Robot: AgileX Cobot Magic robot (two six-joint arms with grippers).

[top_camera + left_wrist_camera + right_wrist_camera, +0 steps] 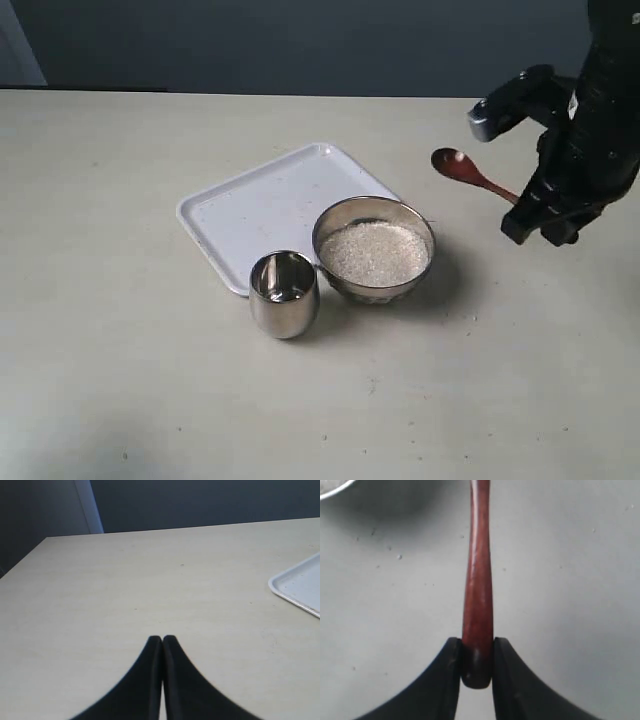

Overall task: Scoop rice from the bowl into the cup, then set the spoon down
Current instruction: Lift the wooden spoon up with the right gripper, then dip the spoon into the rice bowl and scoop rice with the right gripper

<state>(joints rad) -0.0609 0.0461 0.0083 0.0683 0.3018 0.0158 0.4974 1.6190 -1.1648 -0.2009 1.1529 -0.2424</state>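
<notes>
Your right gripper clamps the spoon by its very handle end, so digging into the rice in the bowl, ahead of the gripper and off to one side, could twist it loose.

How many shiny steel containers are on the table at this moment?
2. The bowl, holding rice, sits at the white tray's near right edge; the cup stands just left of it, nearer the camera. None appears hidden.

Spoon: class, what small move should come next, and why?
Probably swing the spoon over the bowl and dip it into the rice: the right gripper grips its handle, and its head looks empty, beside the bowl.
</notes>
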